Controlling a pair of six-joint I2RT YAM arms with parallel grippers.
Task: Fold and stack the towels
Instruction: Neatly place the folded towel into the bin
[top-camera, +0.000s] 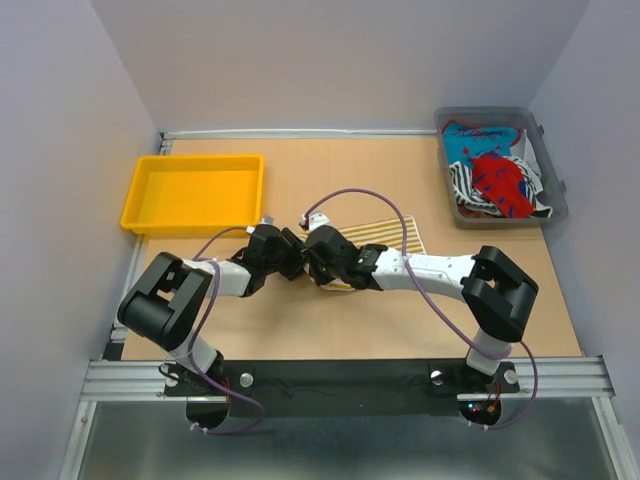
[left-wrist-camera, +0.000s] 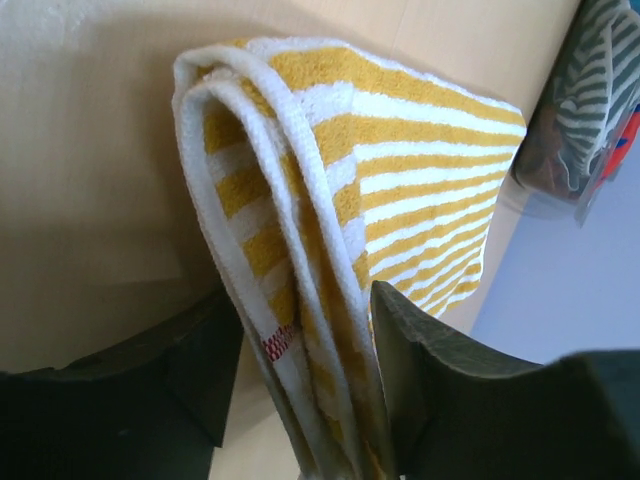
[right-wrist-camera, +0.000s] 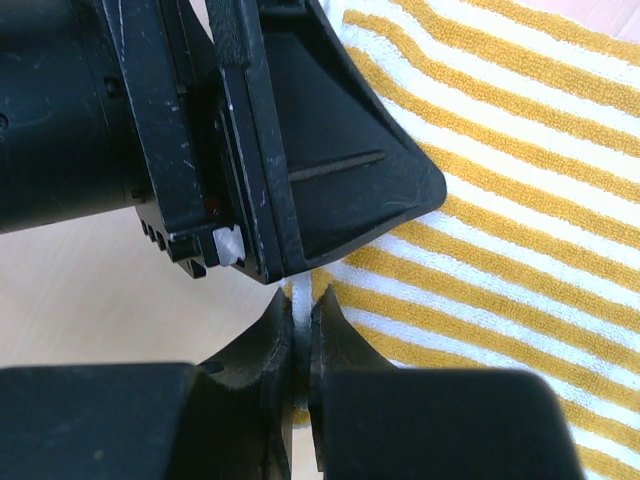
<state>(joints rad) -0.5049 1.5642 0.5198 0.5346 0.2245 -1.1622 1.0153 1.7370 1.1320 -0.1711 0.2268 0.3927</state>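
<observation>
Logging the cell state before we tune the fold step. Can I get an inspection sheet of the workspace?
Surface: tan table, no marks or damage seen.
Job's things: yellow-striped towel mid-table, partly folded; red-blue towel and black-white striped towel heaped in the clear bin, far right.
Clutter: yellow tray far left, nothing in it.
Grippers: left tool straddles the striped towel's doubled hem, grip unclear; right tool shut on its white edge, right beside the left tool.
Cables: purple cables loop loose over both arms, one arcing above the striped towel.
Surroundings: plain walls on three sides; metal rail at the near edge.
</observation>
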